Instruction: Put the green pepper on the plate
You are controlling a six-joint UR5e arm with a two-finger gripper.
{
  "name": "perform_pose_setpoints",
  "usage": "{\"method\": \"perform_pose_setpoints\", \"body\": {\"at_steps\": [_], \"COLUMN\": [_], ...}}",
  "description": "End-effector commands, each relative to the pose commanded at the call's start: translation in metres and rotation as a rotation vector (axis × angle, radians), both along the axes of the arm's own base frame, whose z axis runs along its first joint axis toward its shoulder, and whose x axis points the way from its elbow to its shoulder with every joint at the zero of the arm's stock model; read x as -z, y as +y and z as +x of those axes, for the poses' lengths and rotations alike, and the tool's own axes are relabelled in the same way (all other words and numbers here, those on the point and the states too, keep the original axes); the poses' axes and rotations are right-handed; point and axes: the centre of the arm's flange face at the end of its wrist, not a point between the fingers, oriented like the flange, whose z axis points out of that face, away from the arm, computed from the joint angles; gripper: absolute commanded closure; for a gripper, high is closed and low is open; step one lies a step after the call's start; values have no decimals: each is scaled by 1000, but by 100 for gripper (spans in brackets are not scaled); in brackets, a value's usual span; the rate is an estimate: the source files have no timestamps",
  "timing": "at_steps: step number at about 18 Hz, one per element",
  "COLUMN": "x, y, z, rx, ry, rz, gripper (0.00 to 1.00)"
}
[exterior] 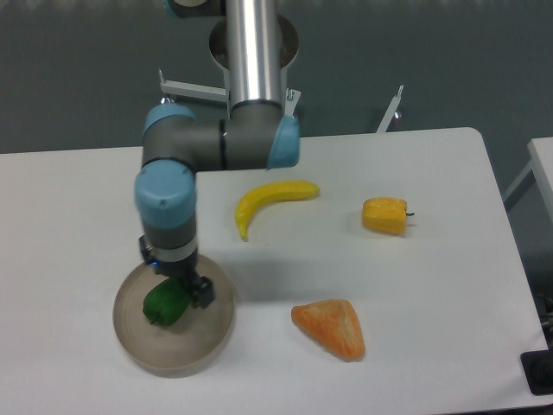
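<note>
In the single camera view, the small glossy dark green toy pepper (166, 304) lies inside the round greyish-beige plate (138, 353), on the left half of its floor. The task seems to be at the release step. The black two-finger claw (183, 287) stands just above and to the right of the pepper, very near or touching it; I cannot tell whether its jaws are parted or closed on it. I judge that the next move is a straight lift from the plate, once the jaws are free of the pepper.
</note>
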Motion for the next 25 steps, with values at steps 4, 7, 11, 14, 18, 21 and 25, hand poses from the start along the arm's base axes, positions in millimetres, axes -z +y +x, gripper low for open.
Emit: {"method": "perform_pose_setpoints", "body": {"at_steps": [4,7,11,14,18,21,25], "x": [-20,-12,2,7,9,9,14], "y": [-66,-100,-126,-154,-168,-170,-160], "z": [-54,-92,-118,-146,-158,-162,-173], "rx": [13,146,256,342,368,369,369], "ry": [18,31,30,44,27,25,41], "rz": [-8,-39,-76,-109,-144,-166,-196], "gripper": [0,0,0,0,0,0,0]}}
